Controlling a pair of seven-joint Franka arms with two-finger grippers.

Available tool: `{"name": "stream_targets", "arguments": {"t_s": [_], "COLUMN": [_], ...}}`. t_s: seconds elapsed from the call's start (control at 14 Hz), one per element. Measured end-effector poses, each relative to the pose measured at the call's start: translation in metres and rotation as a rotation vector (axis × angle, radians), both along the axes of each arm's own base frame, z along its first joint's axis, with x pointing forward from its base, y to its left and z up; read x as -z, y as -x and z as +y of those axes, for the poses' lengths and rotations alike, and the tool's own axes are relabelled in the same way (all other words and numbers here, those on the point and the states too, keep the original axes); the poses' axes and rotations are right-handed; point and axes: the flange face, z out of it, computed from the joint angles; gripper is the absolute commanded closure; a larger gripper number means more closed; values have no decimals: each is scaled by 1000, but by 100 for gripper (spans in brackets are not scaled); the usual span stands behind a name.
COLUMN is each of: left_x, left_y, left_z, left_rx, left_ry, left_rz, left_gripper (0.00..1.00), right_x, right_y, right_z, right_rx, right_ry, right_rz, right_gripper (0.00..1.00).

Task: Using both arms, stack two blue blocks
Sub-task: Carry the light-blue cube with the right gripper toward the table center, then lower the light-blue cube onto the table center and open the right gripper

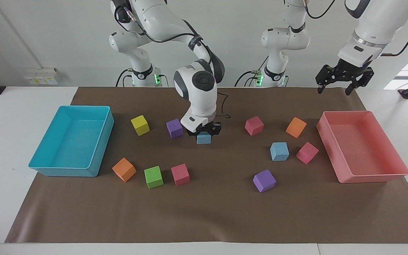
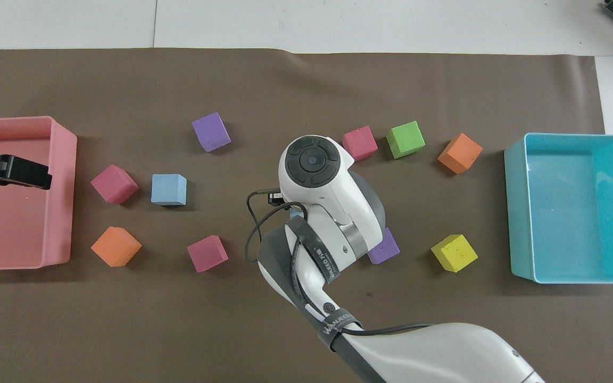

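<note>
The waiting left gripper, jaws spread wide, hangs over the pink tray at the table's 3 o'clock end in the facing view; the right gripper clamps one blue block mid-mat, and the other blue block lies at its 4 o'clock

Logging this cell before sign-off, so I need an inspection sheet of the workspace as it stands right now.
Surface: brown mat on a white table.
Job's things: one blue block in the right gripper; the other blue block on the mat, toward the left arm's end.
Clutter: two purple, three pink, two orange, one green and one yellow cube; turquoise tray, pink tray.
Grippers: right shut on the block near mid-table; left gripper open, waiting over the pink tray.
Cables: black cable loops at the right wrist.
Surroundings: white wall, socket box.
</note>
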Motion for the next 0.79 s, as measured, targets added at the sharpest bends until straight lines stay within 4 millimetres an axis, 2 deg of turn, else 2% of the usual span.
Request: {"name": "stream_targets", "arguments": {"t_s": [0.43, 0.79], "left_x": [0, 0], "left_y": [0, 0], "left_z": [0, 1], "left_rx": [0, -3], "left_ry": [0, 0], "left_rz": [0, 1], "left_gripper": [0, 0], "right_x": [33, 44], "right_y": [3, 12], "right_z": [-3, -2], "right_rx": [40, 35], "right_ry": [7, 22], "right_rz": [7, 26], "right_gripper": [100, 100]}}
